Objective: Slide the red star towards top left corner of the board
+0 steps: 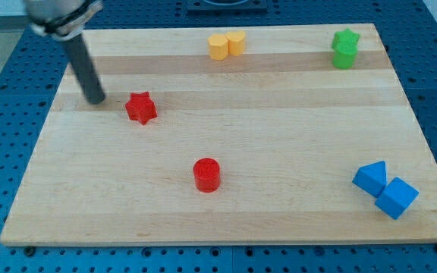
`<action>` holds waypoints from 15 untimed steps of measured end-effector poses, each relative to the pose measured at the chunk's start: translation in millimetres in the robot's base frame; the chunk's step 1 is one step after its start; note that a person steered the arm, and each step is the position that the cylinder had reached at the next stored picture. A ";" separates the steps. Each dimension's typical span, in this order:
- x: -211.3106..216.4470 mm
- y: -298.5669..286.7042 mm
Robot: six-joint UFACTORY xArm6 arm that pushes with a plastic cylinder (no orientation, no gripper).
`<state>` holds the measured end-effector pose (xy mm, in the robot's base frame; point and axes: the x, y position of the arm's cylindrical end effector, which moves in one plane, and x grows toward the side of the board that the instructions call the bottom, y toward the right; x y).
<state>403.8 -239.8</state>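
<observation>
The red star point(140, 108) lies on the wooden board point(279, 144) in its left part, a bit above the middle height. My tip point(96, 100) rests on the board just to the view's left of the star, with a small gap between them. The dark rod rises from the tip toward the view's top left.
A red cylinder point(206, 174) sits below the star near the centre. Two yellow blocks point(226, 45) touch at the top edge. Two green blocks point(345, 48) stand at the top right. A blue triangle point(371, 178) and a blue cube point(397, 198) sit at the bottom right.
</observation>
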 end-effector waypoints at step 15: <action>-48.6 96.9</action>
<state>355.2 -142.8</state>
